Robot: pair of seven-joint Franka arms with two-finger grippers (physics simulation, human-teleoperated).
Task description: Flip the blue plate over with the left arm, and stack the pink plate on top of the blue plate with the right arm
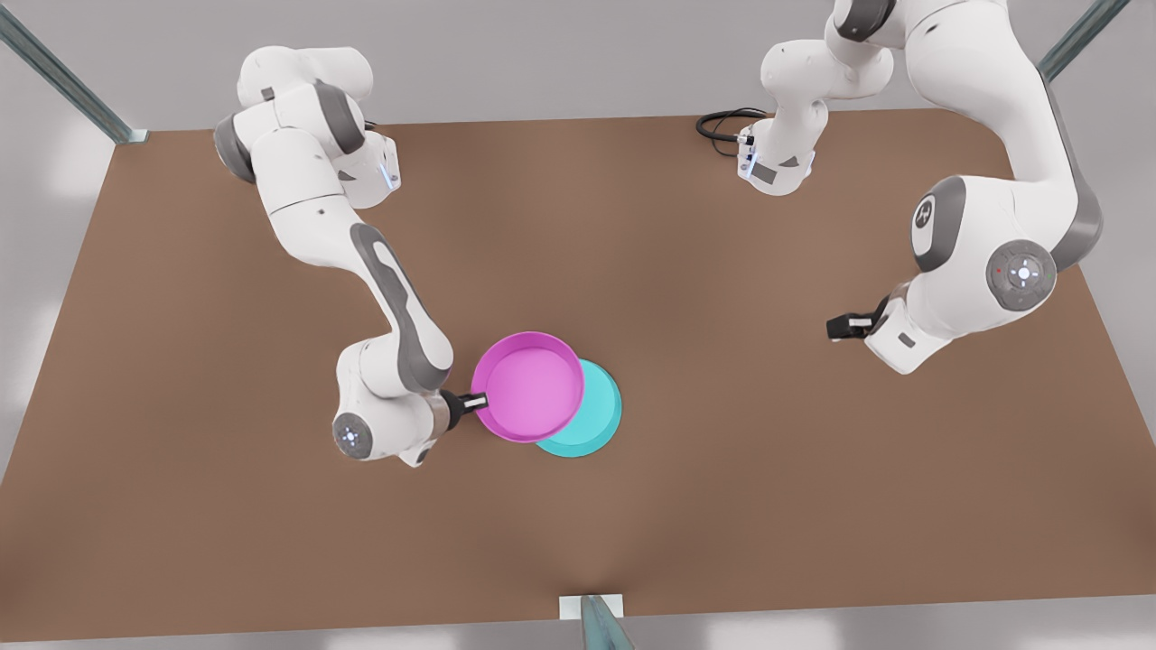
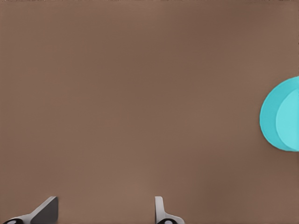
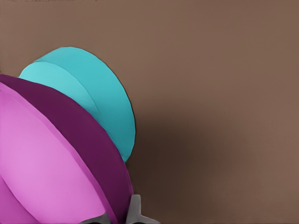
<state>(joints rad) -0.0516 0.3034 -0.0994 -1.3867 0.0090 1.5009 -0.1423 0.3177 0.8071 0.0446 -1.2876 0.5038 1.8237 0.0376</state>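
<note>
Right wrist view puts my right gripper (image 3: 122,215) clamped on the rim of the pink plate (image 3: 51,158), one finger inside the wall, one outside, and the dish fills the near side of the picture. From the front view the same right gripper (image 1: 473,403) pinches the edge nearest that arm, and the pink plate (image 1: 528,386) hangs above the table (image 1: 768,469), held only at that one point.

Just past it lies the blue plate (image 1: 596,420), flat on the table, half covered by the pink one. Its smooth raised face in the wrist picture (image 3: 98,93) suggests it is already base up.

Here is the worry: the pink plate overlaps but sits off-centre, toward my arm's side. If I let go now, I judge it lands with one edge on the blue base and one on the table, then slides off. An edge grip also lets the dish sag or twist on the way over.

Over on the front view's right, my left gripper (image 1: 838,327) waits, fingers apart and empty (image 2: 100,212), well clear of the blue plate (image 2: 282,114).
</note>
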